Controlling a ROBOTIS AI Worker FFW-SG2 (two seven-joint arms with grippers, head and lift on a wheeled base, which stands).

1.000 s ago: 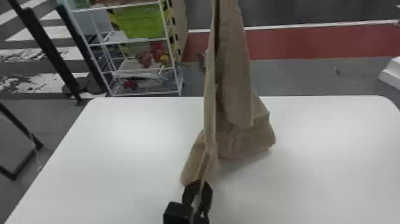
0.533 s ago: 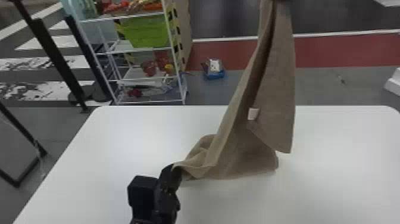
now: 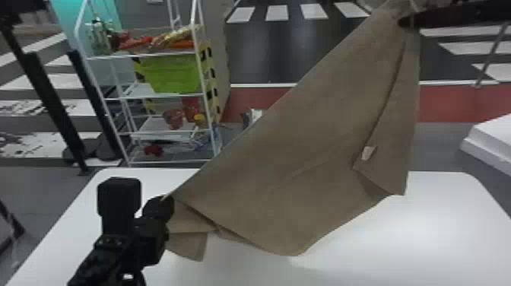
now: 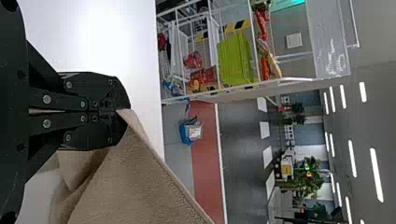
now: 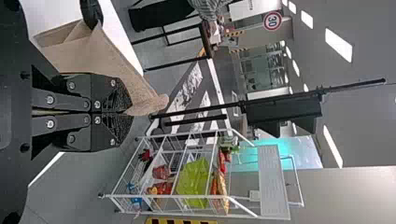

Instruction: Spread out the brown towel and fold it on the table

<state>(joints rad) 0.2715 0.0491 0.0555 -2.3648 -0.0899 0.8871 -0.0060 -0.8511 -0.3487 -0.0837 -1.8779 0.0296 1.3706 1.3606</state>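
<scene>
Stretching between my two arms in the head view, the brown towel (image 3: 304, 152) has opened from the narrow, bunched hang of a second ago into a broad sheet. My left gripper (image 3: 164, 202) has shifted out to the left, and the right gripper (image 3: 405, 21) has come into sight at the upper right. I take this as the spreading step going well, though laying it flat and folding remain. The towel's taut top edge, its longest line, slants from my low left grip up and away to my high right one. A flap with a white tag (image 3: 367, 153) folds over on the right, its corner pointing down at the table (image 3: 448, 228); another piece hangs tucked under my left hold. I cannot tell whether the lower edge touches the tabletop.

In the left wrist view, my jaws are clenched on a corner of towel, above the table, with the cloth running out slantwise from the tips and loose folds behind.

In the right wrist view, my jaws are pinched together on another end, a short tip poking past them. From there the cloth's length leads toward my left gripper, so lowering this high end evenly should flatten it.
</scene>
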